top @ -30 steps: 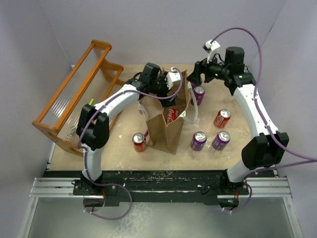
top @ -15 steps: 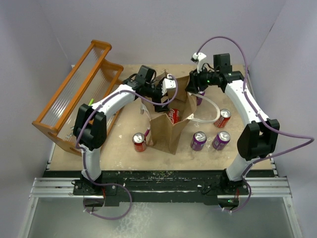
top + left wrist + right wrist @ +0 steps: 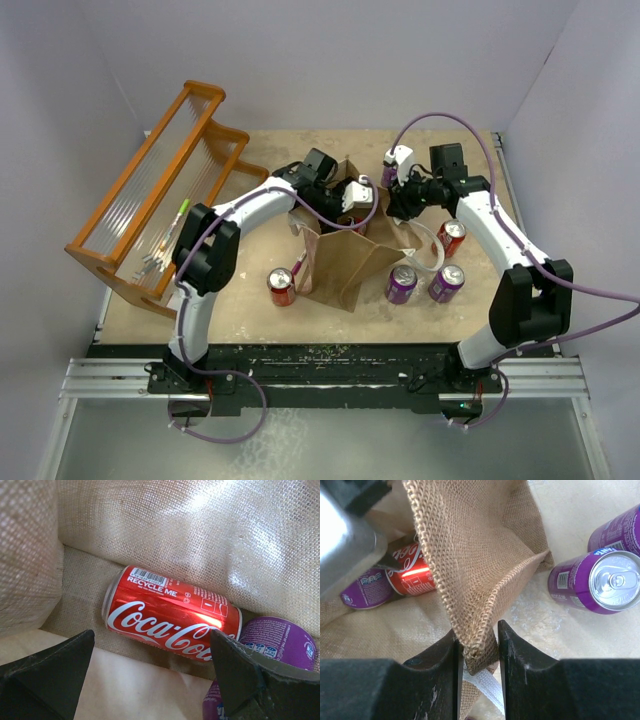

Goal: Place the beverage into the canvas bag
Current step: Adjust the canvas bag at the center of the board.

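Note:
The canvas bag (image 3: 340,268) stands mid-table with its mouth open upward. My left gripper (image 3: 345,212) reaches down into that mouth. It is open (image 3: 150,680) and holds nothing. Just below it a red Coca-Cola beverage can (image 3: 170,614) lies on its side on the bag floor, with a purple can (image 3: 282,645) beside it. My right gripper (image 3: 402,208) is at the bag's right rim, shut (image 3: 477,647) on a fold of the woven edge (image 3: 470,605) by a white handle strap (image 3: 487,690). Both cans inside also appear in the right wrist view, red (image 3: 412,572) and purple (image 3: 365,592).
Loose cans stand on the table: red (image 3: 282,287) left of the bag, two purple (image 3: 401,284) (image 3: 446,283) at its right front, and red (image 3: 452,238) behind them. An orange slatted rack (image 3: 150,205) fills the left side. Grey walls enclose the table.
My right gripper came down to the bag's right rim and closed on it. My left gripper moved down into the bag mouth. The bag's mouth now gapes wider.

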Action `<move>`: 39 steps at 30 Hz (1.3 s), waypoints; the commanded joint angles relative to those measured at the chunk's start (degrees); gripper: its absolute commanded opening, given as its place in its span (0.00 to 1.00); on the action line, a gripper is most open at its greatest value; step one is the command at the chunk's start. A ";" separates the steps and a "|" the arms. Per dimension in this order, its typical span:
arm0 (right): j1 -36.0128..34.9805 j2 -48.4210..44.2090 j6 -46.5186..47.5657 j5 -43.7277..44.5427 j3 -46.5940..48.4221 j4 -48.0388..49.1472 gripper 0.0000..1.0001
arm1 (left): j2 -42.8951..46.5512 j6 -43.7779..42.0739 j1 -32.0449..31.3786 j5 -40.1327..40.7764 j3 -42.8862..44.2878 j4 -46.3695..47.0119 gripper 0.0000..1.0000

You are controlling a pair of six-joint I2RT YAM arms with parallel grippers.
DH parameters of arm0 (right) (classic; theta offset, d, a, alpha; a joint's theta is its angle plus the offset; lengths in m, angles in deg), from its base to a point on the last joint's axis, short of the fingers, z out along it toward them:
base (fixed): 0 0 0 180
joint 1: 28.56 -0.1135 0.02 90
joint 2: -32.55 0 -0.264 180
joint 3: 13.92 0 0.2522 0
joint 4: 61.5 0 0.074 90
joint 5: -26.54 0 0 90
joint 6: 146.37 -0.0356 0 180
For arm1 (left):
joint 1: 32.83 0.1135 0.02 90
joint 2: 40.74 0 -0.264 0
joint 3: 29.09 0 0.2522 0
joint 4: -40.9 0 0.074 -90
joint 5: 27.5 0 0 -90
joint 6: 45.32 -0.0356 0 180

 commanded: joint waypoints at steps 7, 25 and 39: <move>0.22 0.13 1.62 -3.57 -2.94 3.01 0.30 | 7.45 -12.38 -1.18 -4.18 -13.11 2.96 0.99; 2.20 -3.94 -3.77 -11.09 2.55 2.43 0.65 | 12.37 -10.27 -0.28 -12.53 6.54 -14.92 0.99; -0.11 -17.42 -9.16 -12.35 5.24 2.73 0.64 | 23.76 -12.01 -2.27 -18.61 3.03 -25.88 0.92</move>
